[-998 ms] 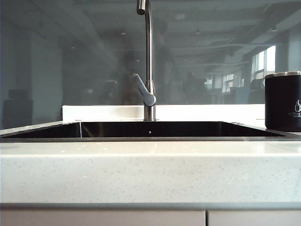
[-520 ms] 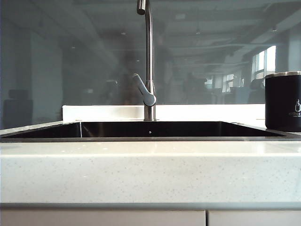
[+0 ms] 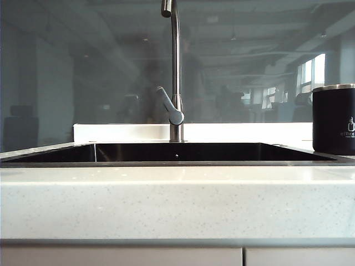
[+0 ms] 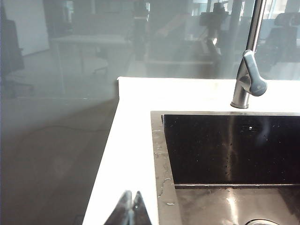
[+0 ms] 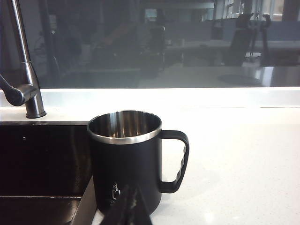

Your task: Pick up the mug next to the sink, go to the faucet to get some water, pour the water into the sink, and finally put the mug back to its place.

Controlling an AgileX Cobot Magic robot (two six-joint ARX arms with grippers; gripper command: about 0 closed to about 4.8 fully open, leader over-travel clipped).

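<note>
Nearest in the right wrist view is the right claw (image 5: 130,206), its two fingers pressed together to a point and holding nothing. Just beyond the tips stands the mug (image 5: 126,159), upright on the white table (image 5: 234,159) beside the sink (image 5: 42,159), its long axis vertical and its handle sticking out away from the basin. The mug lies straight ahead of this claw, close but not clearly touching it, so the right arm is plainly the nearer one for the pick-up; I judge its fingers must spread before any grasp.

The left claw (image 4: 131,208) is likewise closed and empty, hanging over the table at the sink's other edge, well apart from the mug. Farther back, the faucet (image 3: 175,72) rises behind the basin, its lever angled sideways.
</note>
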